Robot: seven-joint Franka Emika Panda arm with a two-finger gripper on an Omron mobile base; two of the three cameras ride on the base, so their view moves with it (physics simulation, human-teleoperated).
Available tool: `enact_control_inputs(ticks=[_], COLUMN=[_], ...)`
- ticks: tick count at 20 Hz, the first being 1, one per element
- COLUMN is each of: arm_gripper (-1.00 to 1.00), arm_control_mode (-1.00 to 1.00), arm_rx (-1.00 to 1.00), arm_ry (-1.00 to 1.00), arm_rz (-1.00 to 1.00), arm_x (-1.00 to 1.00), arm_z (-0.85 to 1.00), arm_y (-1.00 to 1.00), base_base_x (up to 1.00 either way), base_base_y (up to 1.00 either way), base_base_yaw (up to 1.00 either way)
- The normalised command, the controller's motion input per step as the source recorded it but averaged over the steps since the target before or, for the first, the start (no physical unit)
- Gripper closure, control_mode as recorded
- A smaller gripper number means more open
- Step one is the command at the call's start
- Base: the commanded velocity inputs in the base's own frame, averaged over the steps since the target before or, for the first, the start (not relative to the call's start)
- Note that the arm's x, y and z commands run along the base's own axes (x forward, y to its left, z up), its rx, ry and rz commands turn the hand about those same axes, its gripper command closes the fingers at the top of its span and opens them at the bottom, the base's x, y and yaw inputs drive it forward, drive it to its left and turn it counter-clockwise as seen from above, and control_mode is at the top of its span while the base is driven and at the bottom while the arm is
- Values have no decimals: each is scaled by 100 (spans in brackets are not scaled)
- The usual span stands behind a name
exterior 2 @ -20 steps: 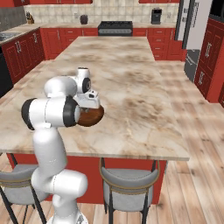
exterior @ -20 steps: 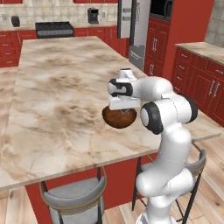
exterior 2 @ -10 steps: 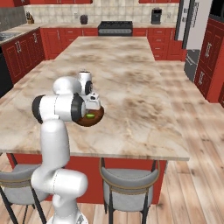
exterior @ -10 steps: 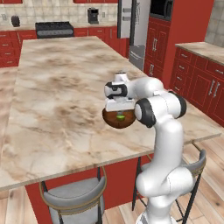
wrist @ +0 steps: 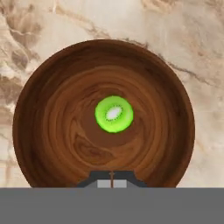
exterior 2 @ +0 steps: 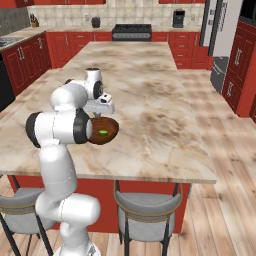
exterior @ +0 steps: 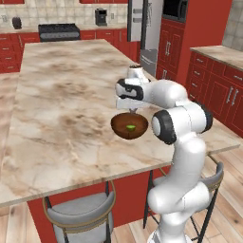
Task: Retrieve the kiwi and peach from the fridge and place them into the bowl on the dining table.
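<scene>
Directly below the gripper [wrist: 112, 180], its fingers pressed together and empty, the round wood-grained bowl [wrist: 52, 131] holds the green kiwi [wrist: 114, 114] on veined marble dining table [wrist: 192, 43].

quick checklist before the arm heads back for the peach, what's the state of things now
1. Kiwi lies in the bowl, near its middle: ok.
2. Pincer shut, nothing between its tips: ok for leaving, must open before the next grasp.
3. Pincer hangs above the bowl, clear of the kiwi: ok.
4. Bowl stands upright on the dining table: ok.
5. Peach in the bowl: not ok, only the kiwi lies there.
6. Fridge doors open: cannot tell.
</scene>
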Motion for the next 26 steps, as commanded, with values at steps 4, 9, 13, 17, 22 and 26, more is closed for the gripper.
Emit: enact_control_inputs(ticks=[4,9,13,17,22,26], arm_gripper=[-100,-100,-100,-100,-100,-100], arm_control_mode=[-100,-100,-100,-100,-100,-100], arm_rx=[0,0,0,0,0,0], arm_ry=[-37,-46,-55,-44,-20,-5], arm_rz=[-14,-16,-8,-1,3,10], arm_x=[-83,-100,-100,-100,-100,-98], arm_z=[90,73,78,89,49,29], arm_y=[-21,-30,-19,-17,-11,-6], base_base_x=[0,0,0,0,0,0], base_base_y=[0,0,0,0,0,0], base_base_yaw=[0,0,0,0,0,0])
